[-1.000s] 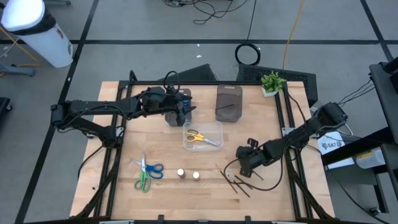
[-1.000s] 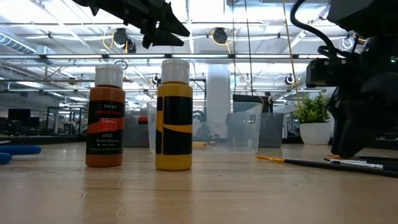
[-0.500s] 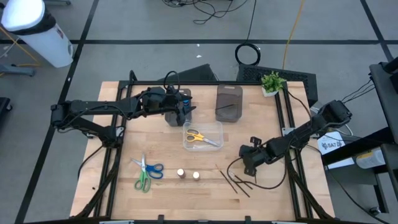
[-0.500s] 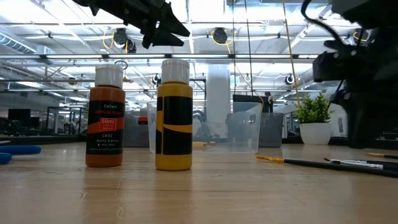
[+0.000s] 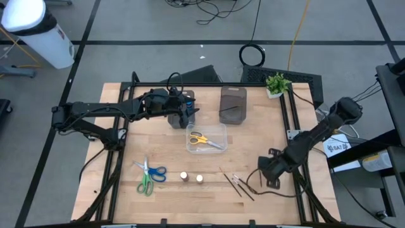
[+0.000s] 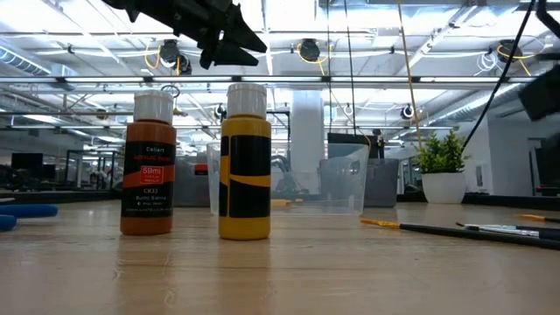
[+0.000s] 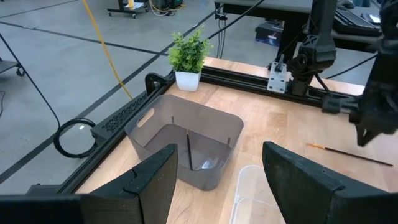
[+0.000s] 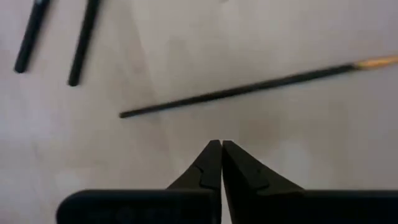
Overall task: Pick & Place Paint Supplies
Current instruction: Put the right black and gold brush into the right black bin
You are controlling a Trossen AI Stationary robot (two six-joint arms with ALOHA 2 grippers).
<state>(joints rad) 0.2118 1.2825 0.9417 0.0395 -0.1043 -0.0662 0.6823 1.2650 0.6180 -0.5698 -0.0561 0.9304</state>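
Since the earlier frames the right arm has drawn back toward the near right corner of the table (image 5: 114, 202) and dropped out of the low view; everything else lies as it did

Farthest left on the wood, green-handled scissors (image 5: 144, 183) and blue-handled scissors (image 5: 152, 171) lie crossed over one another, near the front edge. Far of them, toward the back of the table, the left gripper (image 5: 181, 116) hangs over a second dark grey bin just left of the dark grey tray (image 5: 233, 104); its fingers (image 7: 149, 177) stand well apart and grip nothing. Right of the two scissors, near the front, two paint bottles stand side by side and just apart: the brown bottle (image 6: 147, 165) on the left and the yellow bottle (image 6: 245, 163) on the right, both upright with pale caps. Between these and the tray sits the clear plastic box (image 5: 206, 139), with yellow-handled scissors (image 5: 201, 139) lying inside it. In the left wrist view one thin dark stick stands leaning inside the tray.

Further right, near the front, a few thin dark brushes (image 5: 239, 185) lie scattered on the wood, close together. Just right of them is the right gripper (image 5: 266, 175), low over the table, its fingers (image 8: 208, 165) pressed together on nothing; one brush (image 8: 249, 89) lies on the wood just beyond the tips, not touching them. At the far right corner stands the small potted plant (image 5: 276, 84)
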